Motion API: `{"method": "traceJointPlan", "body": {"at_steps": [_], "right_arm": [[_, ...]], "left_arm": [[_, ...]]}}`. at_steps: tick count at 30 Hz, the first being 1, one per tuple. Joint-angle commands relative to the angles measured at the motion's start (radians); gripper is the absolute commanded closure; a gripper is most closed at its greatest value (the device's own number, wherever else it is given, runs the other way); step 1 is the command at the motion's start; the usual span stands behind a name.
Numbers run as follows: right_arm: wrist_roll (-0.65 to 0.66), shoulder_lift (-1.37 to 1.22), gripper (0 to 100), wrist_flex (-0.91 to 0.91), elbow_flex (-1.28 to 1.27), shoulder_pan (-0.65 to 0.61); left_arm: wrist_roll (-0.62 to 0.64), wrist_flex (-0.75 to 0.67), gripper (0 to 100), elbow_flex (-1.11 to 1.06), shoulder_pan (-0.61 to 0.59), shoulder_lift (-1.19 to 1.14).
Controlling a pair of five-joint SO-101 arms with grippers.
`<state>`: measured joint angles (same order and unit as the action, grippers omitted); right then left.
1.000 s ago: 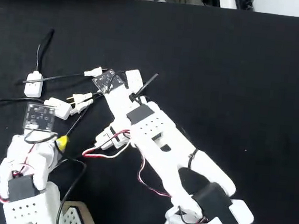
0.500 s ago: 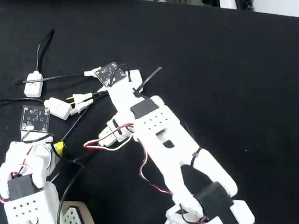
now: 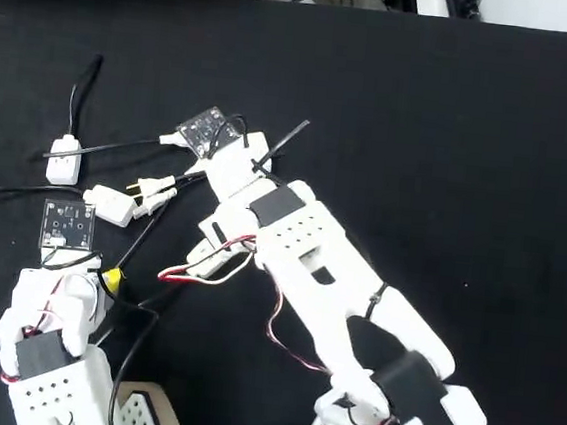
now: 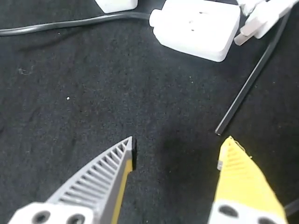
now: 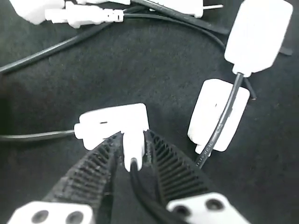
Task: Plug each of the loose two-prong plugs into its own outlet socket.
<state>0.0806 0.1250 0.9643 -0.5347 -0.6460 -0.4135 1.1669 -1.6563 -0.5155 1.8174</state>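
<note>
Gripping a plug (image 5: 133, 149) by its narrow white body, the right gripper (image 5: 134, 137) has both black fingers pressed snug against its sides. The plug's black cord runs back between the fingers. The front of the plug meets a white socket block (image 5: 112, 122), and no prongs can be seen between the two. In the high view this pair lies left of the table's middle, at the tip of the right arm, which slants up from the near edge.

The left gripper (image 4: 180, 144) hangs low over bare black cloth near the table's front left corner. Its grey finger and its yellow finger (image 4: 243, 177) are spread wide and hold nothing. Just beyond them lies a second socket (image 4: 196, 28), whose cord leads off toward the left edge. Two loose plugs (image 3: 153, 190) rest beside that socket's right end, prongs pointing left, back toward the socket. A thin black cord (image 4: 247, 88) slants in and ends close to the yellow fingertip without touching it.

Farther left, near the table's left edge, sits another white piece (image 3: 65, 159), with a cord curling toward the far side.

All the white pieces and cords crowd the left part of the table (image 3: 471, 140). A broad stretch of black cloth lies to the right of the right arm and beyond it, up to the far edge (image 3: 433, 19).
</note>
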Motion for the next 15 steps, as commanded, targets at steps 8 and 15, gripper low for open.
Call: {"method": "traceJointPlan", "body": {"at_steps": [8,15], "right_arm": [[0.060,-0.073,98.7,-0.041,0.028,-0.029],[0.110,-0.105,98.7,-0.072,0.028,-0.028]], "left_arm": [[-0.008,-0.023,71,0.005,-0.002,0.005],[-0.008,-0.021,71,0.005,-0.002,0.005]]}}
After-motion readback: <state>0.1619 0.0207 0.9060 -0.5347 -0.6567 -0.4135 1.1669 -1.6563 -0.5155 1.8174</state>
